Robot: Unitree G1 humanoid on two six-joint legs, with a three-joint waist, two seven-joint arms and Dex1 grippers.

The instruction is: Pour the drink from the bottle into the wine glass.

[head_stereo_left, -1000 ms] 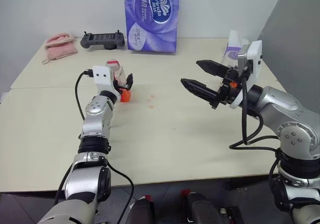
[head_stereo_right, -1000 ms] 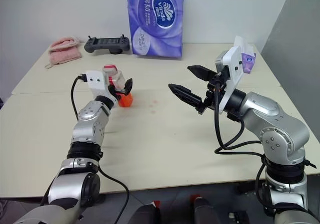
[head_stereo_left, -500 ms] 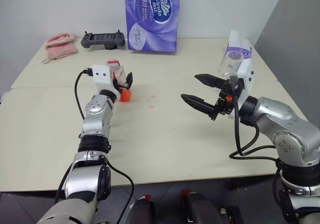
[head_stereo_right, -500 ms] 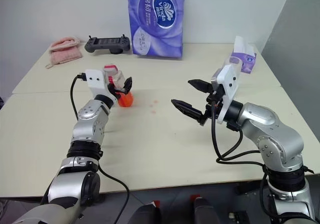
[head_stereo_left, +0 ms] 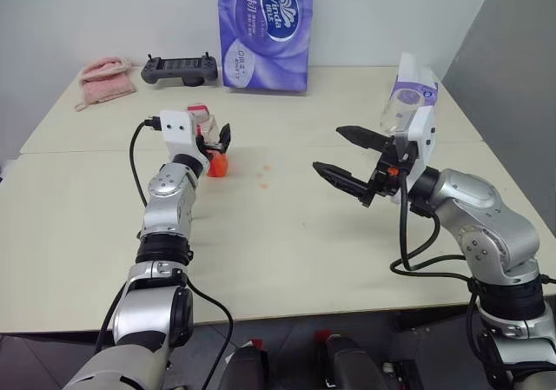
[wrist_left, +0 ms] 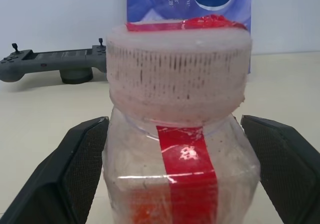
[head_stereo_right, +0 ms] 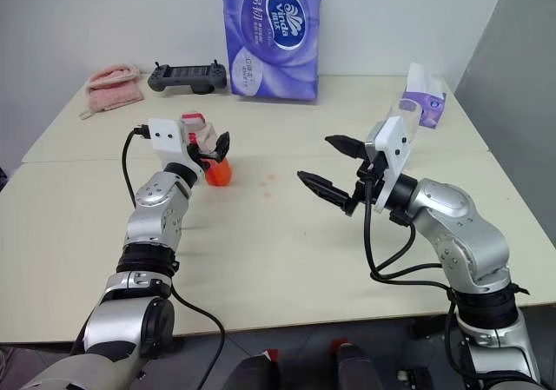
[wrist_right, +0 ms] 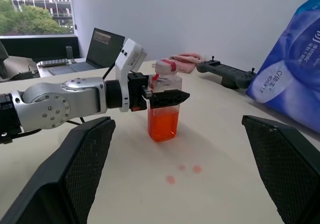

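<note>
- At centre right of the head views, nearest the camera, the right gripper (head_stereo_left: 347, 157) hangs above the table (head_stereo_left: 287, 242) with its two black fingers spread wide and nothing between them.
- At left of centre, a little farther in, the left gripper (head_stereo_left: 217, 143) has its fingers parted on either side of the bottle (head_stereo_left: 206, 128); in the left wrist view the pads flank the shoulders, and whether they press the plastic cannot be told.
- The bottle stands upright on the table with its white cap (wrist_left: 179, 69) on; the drink (wrist_right: 162, 123) fills only the lower part.
- A few reddish spots (wrist_right: 182, 171) lie on the table just beside it.
- Judged from its thin clear plastic, the bottle is light and will likely dent under a hard squeeze; the flat squarish sides below the shoulder look the best hold.
- At right, farther back, the wine glass (head_stereo_left: 399, 110) shows partly behind the right wrist; it is fragile, top-heavy and easily tipped.
- Along the far edge sit a purple tissue pack (head_stereo_left: 264, 30), a black controller (head_stereo_left: 178, 69) and a pink cloth (head_stereo_left: 104, 79).
</note>
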